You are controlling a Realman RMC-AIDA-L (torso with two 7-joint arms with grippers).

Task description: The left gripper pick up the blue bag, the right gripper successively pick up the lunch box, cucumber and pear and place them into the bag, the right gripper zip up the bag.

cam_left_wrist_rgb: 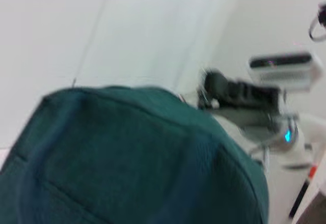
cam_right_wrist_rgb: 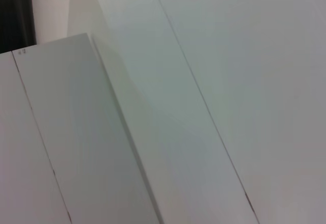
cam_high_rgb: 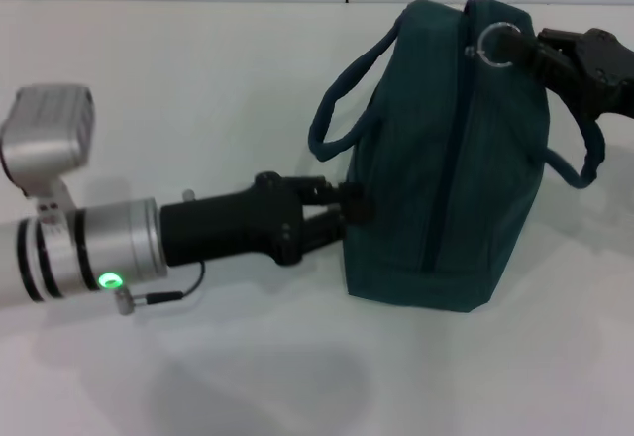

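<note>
Teal blue bag [cam_high_rgb: 446, 159] stands on the white tabletop [cam_high_rgb: 198, 79], zip line running near-to-far. We see left gripper [cam_high_rgb: 347, 203] jaws slightly open beside its near-left side; right gripper [cam_high_rgb: 530, 54] at the far-end ring pull [cam_high_rgb: 493, 44], jaws' state unclear.

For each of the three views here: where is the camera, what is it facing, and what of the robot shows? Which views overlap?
Head view: from the robot's head, looking down at the table; the left gripper is at the bag's side, the right gripper at its zipper ring.
Left wrist view: on the left wrist, close against the bag; the right arm shows beyond it.
Right wrist view: on the right wrist, facing only pale panels; no robot parts.
Head and left wrist views share the bag.
</note>
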